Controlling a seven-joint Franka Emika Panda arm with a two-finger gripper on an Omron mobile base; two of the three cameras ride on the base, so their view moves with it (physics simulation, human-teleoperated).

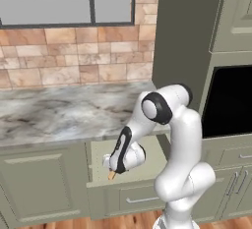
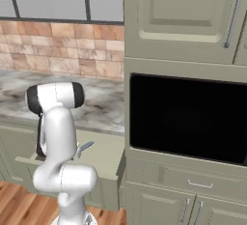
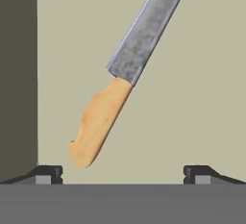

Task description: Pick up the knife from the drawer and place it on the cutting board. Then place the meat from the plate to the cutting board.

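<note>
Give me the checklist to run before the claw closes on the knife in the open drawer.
1. Drawer pulled open, inside reachable: ok.
2. Knife lying flat on the drawer floor, handle toward the claw, blade pointing away: ok.
3. Claw open, fingers wide apart: ok.
4. Handle centred between the fingertips: not ok; it sits nearer the left tip in the hand view.
5. Claw low enough to grip the handle: cannot tell; the arm hides the claw in the right base view.
6. Nothing else lying around the knife: ok in the hand view.
</note>
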